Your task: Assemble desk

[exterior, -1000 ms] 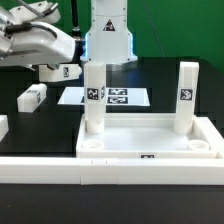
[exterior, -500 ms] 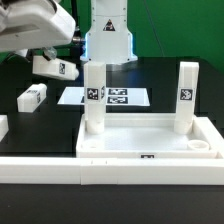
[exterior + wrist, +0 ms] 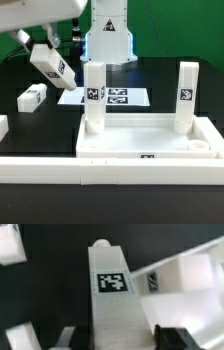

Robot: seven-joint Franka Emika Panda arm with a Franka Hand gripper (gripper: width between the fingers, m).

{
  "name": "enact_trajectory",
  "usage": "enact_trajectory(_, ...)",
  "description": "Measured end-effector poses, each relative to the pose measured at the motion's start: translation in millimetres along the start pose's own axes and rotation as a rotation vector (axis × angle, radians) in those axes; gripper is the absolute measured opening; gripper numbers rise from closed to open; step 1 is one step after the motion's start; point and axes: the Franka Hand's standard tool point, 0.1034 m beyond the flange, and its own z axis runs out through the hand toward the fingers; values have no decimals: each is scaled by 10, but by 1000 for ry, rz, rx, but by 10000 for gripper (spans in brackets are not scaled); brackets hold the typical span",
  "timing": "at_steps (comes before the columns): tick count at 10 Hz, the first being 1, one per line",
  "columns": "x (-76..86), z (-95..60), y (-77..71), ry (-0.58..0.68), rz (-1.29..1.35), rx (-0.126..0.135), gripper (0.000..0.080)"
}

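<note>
Leg-fitting is the step in hand. The fingers (image 3: 176,338) are closed on either side of a white post leg (image 3: 52,68) near one of its ends, so the rest of the leg juts out past them with its tag in plain sight in the wrist view. In the exterior view this carried leg hangs tilted in the air, clear of the tabletop (image 3: 170,75), above and well off to the exterior view's left of the desk top (image 3: 120,149).

The desk top lies flat, and two legs already stand upright in its far corners, one (image 3: 93,108) on the exterior view's left and one (image 3: 186,100) on the right. Its two near corner sockets look empty. A spare leg (image 3: 33,97) lies flat on the tabletop, also out to the exterior view's left of the desk top.

By my reading the job is about half done. The next move calls for carrying the held leg over to one of the desk top's open sockets, bringing it upright, and lining its free end squarely over the hole before pressing down — while keeping clear of the nearer standing leg.
</note>
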Motion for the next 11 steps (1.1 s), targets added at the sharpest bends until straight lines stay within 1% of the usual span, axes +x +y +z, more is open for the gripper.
enact_trajectory(1, 4, -45, -87, 52, -15, -6, 284)
enact_trajectory(2, 55, -29, -48, 145, -16, -17, 284)
enact_trajectory(3, 52, -21, -25, 190, -13, -24, 284)
enact_trajectory(4, 126, -58, -10, 287, -25, -43, 284)
enact_trajectory(5, 172, -77, 19, 374, -69, -72, 284)
enact_trajectory(6, 174, -65, 17, 388, -120, -91, 284)
enact_trajectory(7, 212, -80, -50, 392, -174, -118, 284)
enact_trajectory(8, 244, -124, -177, 389, -218, -141, 284)
enact_trajectory(9, 246, -161, -294, 357, -208, -126, 284)
enact_trajectory(10, 277, -165, -273, 369, -212, -129, 284)
enact_trajectory(11, 270, -146, -264, 365, -210, -129, 284)
